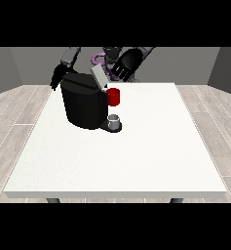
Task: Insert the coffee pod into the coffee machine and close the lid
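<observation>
Black coffee machine (84,105) stands near the white table (136,156)'s far left, its grey lid (98,77) tilted up. I read the red cylinder (113,96) at its head as the pod holder. Above it, the hand at the view's right (125,64) hangs with fingers spread, grasping nothing. I'd press the lid down squarely. The hand at the view's left (57,77) sits behind the machine; I cannot tell its fingers. Open tabletop lies rightward.

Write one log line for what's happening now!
lid: open | cup: under spout | hand at the view's right: raised behind coffee machine, holds nothing
</observation>
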